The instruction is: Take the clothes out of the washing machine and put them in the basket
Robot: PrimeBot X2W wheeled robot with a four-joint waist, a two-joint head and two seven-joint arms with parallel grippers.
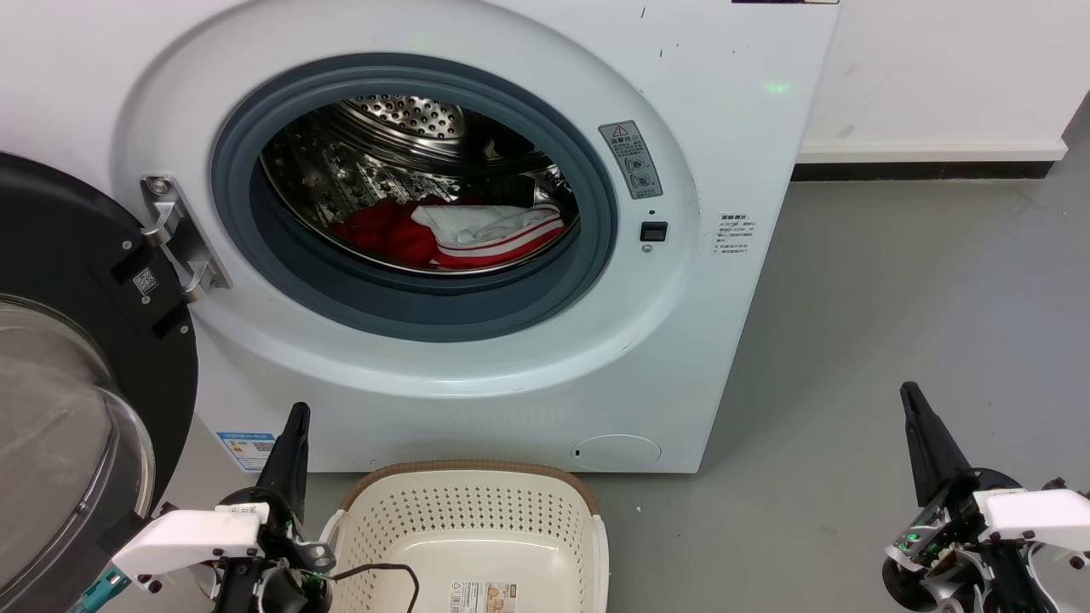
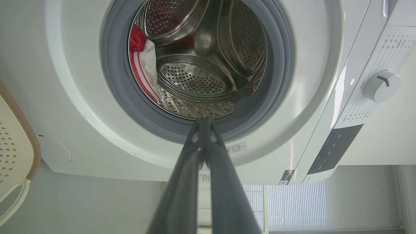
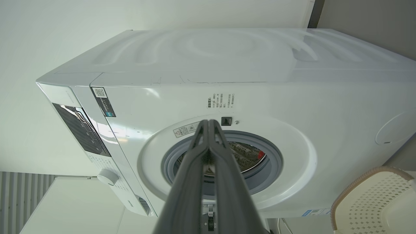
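"Down at the bottom of the steel drum, what is lying there?"

"The red clothes are lying there in a heap, with a white panel and red-and-white stripes facing up. They are sitting just behind the grey gasket."

"And how is the washing machine door standing?"

"It is hanging wide open on the robot's left, swung out on its metal hinge."

"Where is the basket sitting?"

"It is standing on the grey floor right in front of the machine, below the porthole. A paper label is lying on its bottom, and a thin black cable is looping over its near left side."

"What is the left gripper doing?"

"It is hovering beside the basket's left corner, pointing up toward the machine. Its two dark fingers are pressing together at the tips and are gripping nothing — the left wrist view is showing them meeting in front of the gasket's rim."

"And the right gripper?"

"It is hanging over the floor, well to the right of the basket and apart from the machine. Its fingers are also pressing together with nothing between them — in the right wrist view the tips are meeting in front of the porthole's edge."
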